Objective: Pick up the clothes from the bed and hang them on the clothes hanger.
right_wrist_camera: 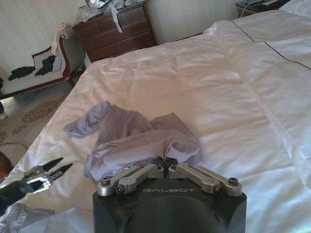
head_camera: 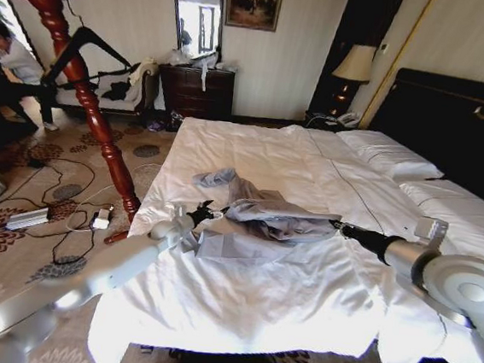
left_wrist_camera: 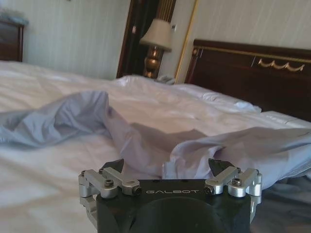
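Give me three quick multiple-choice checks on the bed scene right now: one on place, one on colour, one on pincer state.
1. Where does the jacket lie?
A. on the bed
B. on the carpet
C. on the dresser

2. What colour is the jacket?
A. red
B. light grey-blue
C. black

3. How does the right pincer stand?
A. wide open above the pillows
B. shut on the jacket's fabric
C. open on the carpet

Answers:
1 A: it lies crumpled on the white duvet.
2 B: it is pale grey-blue against the white sheets.
3 B: its fingers meet on a fold of fabric; the left pincer is open beside the jacket.
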Robot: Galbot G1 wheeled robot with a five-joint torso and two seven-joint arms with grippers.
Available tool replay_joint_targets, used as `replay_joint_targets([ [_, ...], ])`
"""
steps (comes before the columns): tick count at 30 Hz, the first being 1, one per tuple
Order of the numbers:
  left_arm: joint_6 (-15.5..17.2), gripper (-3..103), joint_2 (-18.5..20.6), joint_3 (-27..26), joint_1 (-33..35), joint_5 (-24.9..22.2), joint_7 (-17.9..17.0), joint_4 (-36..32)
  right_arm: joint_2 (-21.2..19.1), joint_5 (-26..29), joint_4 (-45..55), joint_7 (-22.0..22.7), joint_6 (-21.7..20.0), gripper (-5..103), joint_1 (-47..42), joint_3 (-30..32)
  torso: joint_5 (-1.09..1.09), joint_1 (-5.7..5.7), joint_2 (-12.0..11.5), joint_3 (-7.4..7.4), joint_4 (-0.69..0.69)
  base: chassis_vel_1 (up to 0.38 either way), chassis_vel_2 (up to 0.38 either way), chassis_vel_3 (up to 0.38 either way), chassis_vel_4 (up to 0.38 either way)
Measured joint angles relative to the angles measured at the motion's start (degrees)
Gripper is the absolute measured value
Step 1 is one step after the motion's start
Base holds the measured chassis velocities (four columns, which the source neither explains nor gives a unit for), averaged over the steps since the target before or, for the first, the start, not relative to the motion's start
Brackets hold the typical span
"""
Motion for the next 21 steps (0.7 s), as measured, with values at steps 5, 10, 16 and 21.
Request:
replay_joint_targets([
  [5,0.7,97,-1.2,0.8,-0.7,0.2,0.4,2.5,0.1,0.2,0.0,0.0,0.0,0,0.4,-0.2,-0.01,0.00,0.0,0.00,0.00,0.000,0.000,0.000,0.000],
  [10,1.2,96,-3.3,0.3,-0.2,2.0,0.4,3.7,0.0,0.2,-0.2,0.0,0.0,0,0.6,-0.4,-0.01,-0.01,0.0,-0.01,-0.02,0.000,0.000,0.000,0.000],
  [16,1.5,96,-5.2,0.2,-0.4,2.0,0.6,5.8,-0.2,0.5,0.1,0.1,0.0,0,0.5,-0.3,-0.02,-0.01,0.0,-0.01,-0.02,0.000,0.000,0.000,0.000],
  [21,1.7,96,-6.5,0.8,-0.8,2.4,0.8,7.4,-0.4,0.9,0.3,0.2,0.0,0,0.6,-0.3,-0.01,0.00,0.0,-0.01,-0.02,0.000,0.000,0.000,0.000],
])
